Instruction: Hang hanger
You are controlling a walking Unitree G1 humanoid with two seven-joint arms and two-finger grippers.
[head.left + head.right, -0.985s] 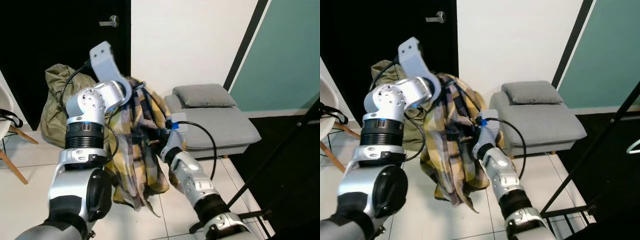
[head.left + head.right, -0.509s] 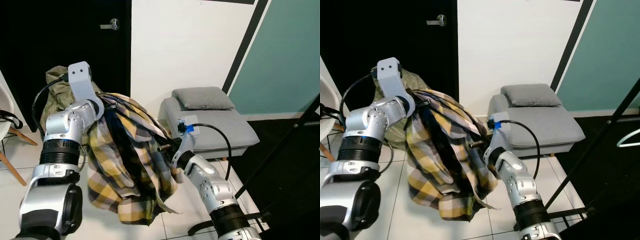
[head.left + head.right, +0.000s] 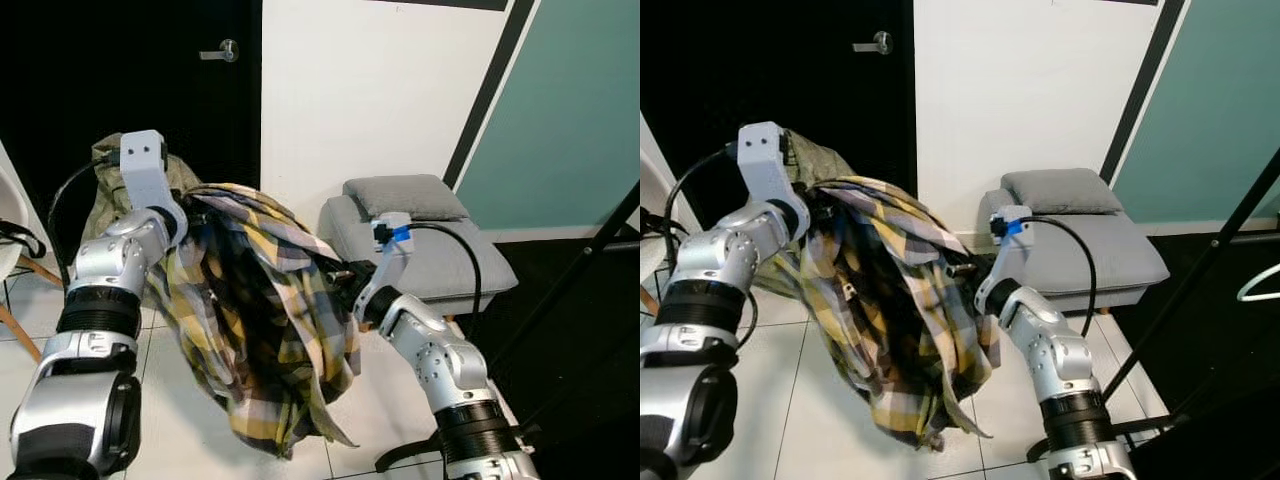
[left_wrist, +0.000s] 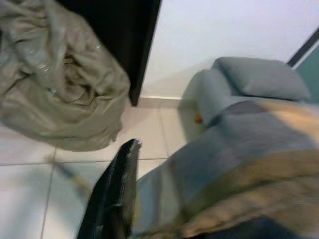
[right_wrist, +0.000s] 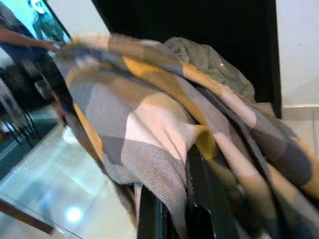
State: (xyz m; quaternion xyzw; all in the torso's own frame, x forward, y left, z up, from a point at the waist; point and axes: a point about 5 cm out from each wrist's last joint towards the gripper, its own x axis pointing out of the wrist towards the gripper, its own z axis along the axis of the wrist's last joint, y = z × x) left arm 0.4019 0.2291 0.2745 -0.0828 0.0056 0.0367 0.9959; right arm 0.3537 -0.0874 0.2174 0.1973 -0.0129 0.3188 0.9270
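A grey daybed (image 3: 440, 255) with a grey cushion (image 3: 405, 194) stands against the far white wall (image 3: 370, 90). At far left an olive bag (image 4: 55, 79) slumps by the black door (image 3: 120, 70).

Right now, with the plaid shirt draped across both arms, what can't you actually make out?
- The hanger: cut off by the right edge in the right eye view.
- Left gripper: only one finger shows in the left wrist view, so open or shut is unclear.
- Right gripper: buried in cloth in the right wrist view.
- Black rack: cut off by the right edge, top rail unseen.
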